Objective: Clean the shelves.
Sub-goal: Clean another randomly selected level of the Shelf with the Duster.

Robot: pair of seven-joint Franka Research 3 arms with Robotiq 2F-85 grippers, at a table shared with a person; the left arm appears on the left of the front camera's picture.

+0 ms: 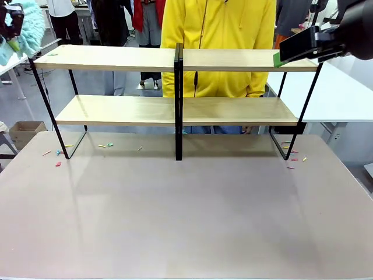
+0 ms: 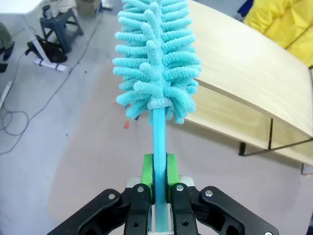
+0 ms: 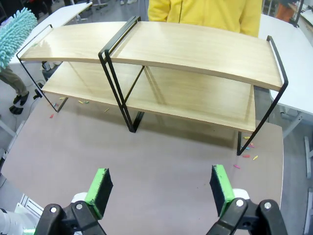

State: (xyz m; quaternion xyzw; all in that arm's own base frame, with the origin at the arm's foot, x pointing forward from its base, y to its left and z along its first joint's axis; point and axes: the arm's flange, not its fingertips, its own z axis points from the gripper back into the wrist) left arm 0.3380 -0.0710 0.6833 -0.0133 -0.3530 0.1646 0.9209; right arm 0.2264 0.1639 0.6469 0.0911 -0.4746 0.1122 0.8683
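Where the shelves (image 1: 111, 58) stand across the far half of the table (image 1: 186, 221), both light boards look bare, apart from a small green fleck (image 1: 52, 53) near the top board's left end. Up off that same end, out beyond the black frame, the left gripper (image 1: 11, 20) hangs high. Its fingers (image 2: 147, 169) are clamped tight on the thin handle of a turquoise duster (image 2: 156, 63), whose fluffy head sits beside the top board's left corner, clear of it. Over on the other side, the right gripper (image 1: 285, 55) is up by the right end of the top board. From its own camera the green pads (image 3: 100, 188) stand wide apart with nothing between them, above the table in front of the shelves. A person (image 1: 218, 35) in a yellow top stands close behind. Coloured scraps (image 1: 58, 154) lie scattered on the table around the frame's feet at both ends.
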